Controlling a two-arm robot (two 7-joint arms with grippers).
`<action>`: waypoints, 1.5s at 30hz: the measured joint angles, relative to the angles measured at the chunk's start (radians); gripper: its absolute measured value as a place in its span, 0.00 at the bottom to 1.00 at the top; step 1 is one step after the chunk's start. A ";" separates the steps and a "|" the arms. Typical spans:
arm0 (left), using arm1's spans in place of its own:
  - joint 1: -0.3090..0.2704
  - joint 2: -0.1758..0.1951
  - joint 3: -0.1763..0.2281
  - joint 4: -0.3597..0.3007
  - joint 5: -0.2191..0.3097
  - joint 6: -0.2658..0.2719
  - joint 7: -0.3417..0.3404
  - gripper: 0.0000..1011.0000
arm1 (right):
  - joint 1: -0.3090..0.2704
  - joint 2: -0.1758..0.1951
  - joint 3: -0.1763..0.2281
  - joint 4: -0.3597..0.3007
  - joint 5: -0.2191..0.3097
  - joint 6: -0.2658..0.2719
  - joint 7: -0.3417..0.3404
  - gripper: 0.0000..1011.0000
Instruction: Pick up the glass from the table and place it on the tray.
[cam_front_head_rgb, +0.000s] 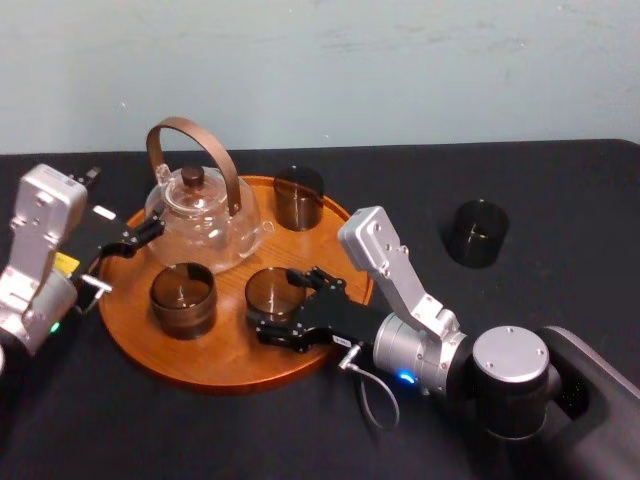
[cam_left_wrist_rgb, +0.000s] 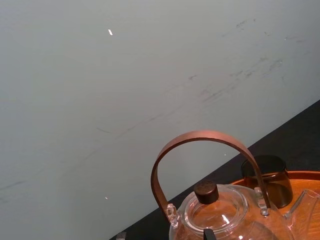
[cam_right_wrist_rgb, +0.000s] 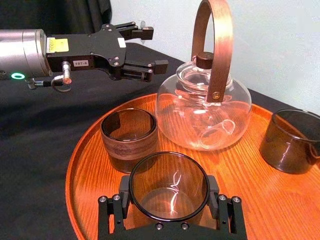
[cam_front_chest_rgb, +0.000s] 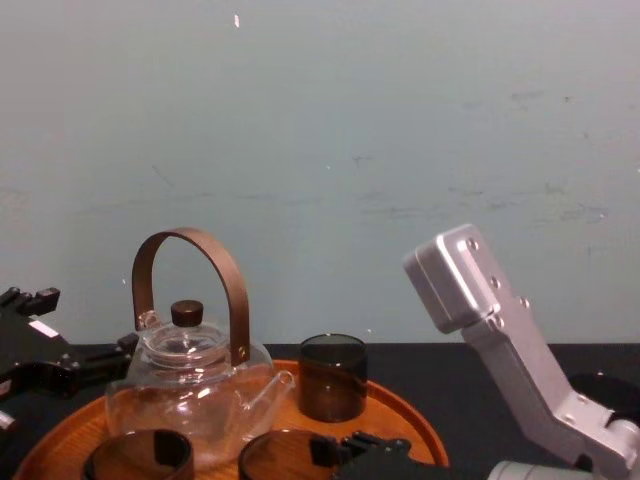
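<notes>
Over tray (cam_front_head_rgb: 215, 365) front | right gripper (cam_front_head_rgb: 278, 303) reaches in low, fingers (cam_right_wrist_rgb: 125, 192) seemingly clasping glass (cam_front_head_rgb: 272, 288) | left gripper (cam_right_wrist_rgb: 154, 49) beside tray, fingers (cam_right_wrist_rgb: 161, 64) spread

Behind the table (cam_front_head_rgb: 560, 180) we see one plain wall (cam_front_head_rgb: 400, 60), pale grey-green and matte; it meets the table's far edge in a straight line; faint dark scuffs (cam_front_chest_rgb: 520, 97) and thin scratch lines (cam_left_wrist_rgb: 220, 90) cross it; a few tiny bright specks (cam_left_wrist_rgb: 110, 32) dot the paint; the table itself is flat matte black and runs wide to either side; light falls soft and even on wall and table; past the table in the right wrist view lies a dark area (cam_right_wrist_rgb: 30, 12) we cannot make out.
</notes>
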 joint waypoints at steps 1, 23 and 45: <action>0.000 0.000 0.000 0.000 0.000 0.000 0.000 0.99 | 0.000 0.000 0.000 0.000 0.000 0.000 0.000 0.89; 0.000 0.000 0.000 0.000 0.000 0.000 0.000 0.99 | -0.001 0.000 0.001 -0.001 0.002 -0.001 -0.001 0.99; 0.000 0.000 0.000 0.000 0.000 0.000 0.000 0.99 | -0.076 0.072 0.050 -0.175 0.026 -0.019 -0.021 0.99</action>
